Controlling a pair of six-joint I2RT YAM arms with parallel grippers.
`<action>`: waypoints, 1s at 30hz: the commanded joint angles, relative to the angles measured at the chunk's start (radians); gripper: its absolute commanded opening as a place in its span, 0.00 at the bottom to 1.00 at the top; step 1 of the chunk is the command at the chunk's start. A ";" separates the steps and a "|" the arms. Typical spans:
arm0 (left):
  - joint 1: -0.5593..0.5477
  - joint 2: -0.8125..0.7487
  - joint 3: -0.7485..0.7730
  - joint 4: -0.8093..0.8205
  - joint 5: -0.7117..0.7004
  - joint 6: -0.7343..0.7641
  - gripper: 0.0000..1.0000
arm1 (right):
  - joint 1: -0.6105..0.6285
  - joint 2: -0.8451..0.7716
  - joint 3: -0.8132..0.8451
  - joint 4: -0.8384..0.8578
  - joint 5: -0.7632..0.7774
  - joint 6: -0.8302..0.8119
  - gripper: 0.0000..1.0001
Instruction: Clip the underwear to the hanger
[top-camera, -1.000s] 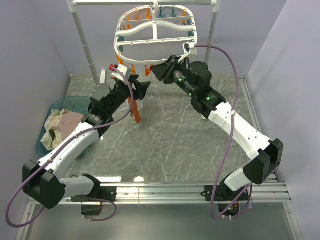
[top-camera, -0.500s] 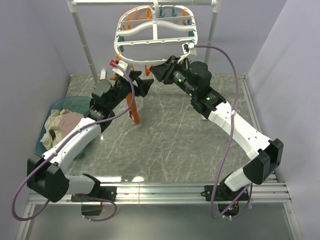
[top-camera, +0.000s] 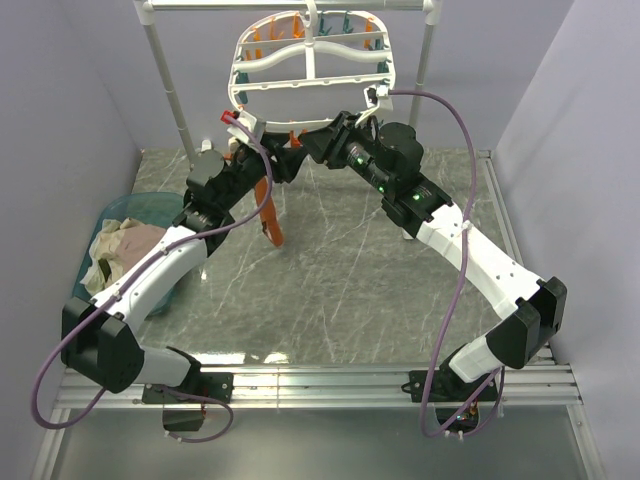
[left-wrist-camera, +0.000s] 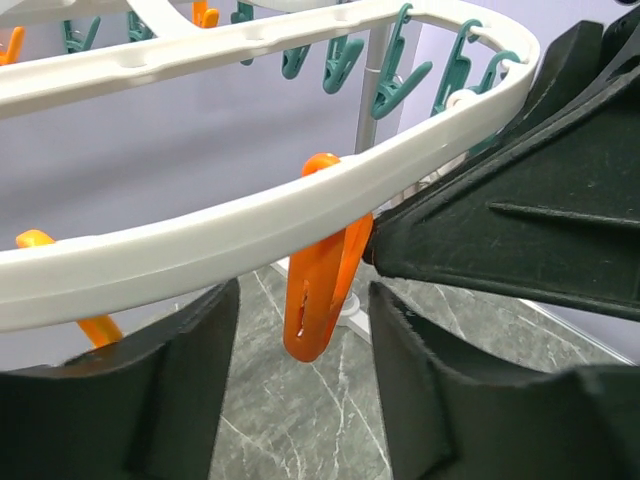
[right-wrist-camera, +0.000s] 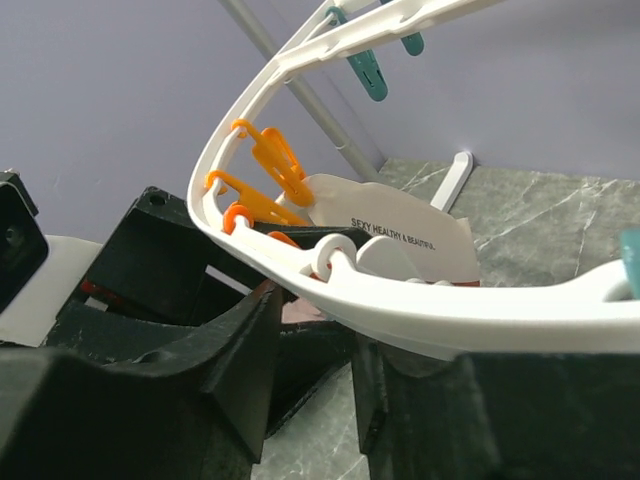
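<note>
The white oval hanger (top-camera: 236, 100) hangs from the pole at the back. The rust-orange underwear (top-camera: 268, 212) dangles below its near rim, and its top is hidden behind my left gripper. Its beige waistband with dark text shows in the right wrist view (right-wrist-camera: 400, 240). My left gripper (top-camera: 283, 163) is open just under the rim (left-wrist-camera: 250, 220), with an orange clothespin (left-wrist-camera: 320, 290) hanging between its jaws (left-wrist-camera: 300, 305), untouched. My right gripper (top-camera: 322, 140) is partly open, and the rim (right-wrist-camera: 450, 310) lies across its fingertips (right-wrist-camera: 315, 300). Nothing is between its jaws.
A teal basin (top-camera: 130, 203) with a pale pink and cream clothes pile (top-camera: 120, 250) sits at the left. The white pole rack (top-camera: 165, 80) stands at the back, with a second upright (top-camera: 425, 60). Orange and teal clothespins (left-wrist-camera: 400, 80) hang along the frame. Purple cables loop over both arms.
My left gripper has risen and moved right, up to the hanger's near rim beside the right gripper. The right arm and the hanging underwear have not moved.
</note>
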 joint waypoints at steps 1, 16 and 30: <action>-0.001 -0.005 0.042 0.052 0.031 -0.015 0.58 | -0.005 -0.023 0.003 0.050 -0.025 0.011 0.41; -0.003 -0.022 0.037 0.018 0.031 0.010 0.32 | 0.007 0.010 0.051 0.053 -0.023 0.029 0.66; -0.006 -0.031 0.030 0.004 0.056 0.027 0.22 | 0.024 0.069 0.112 0.033 0.018 0.033 0.68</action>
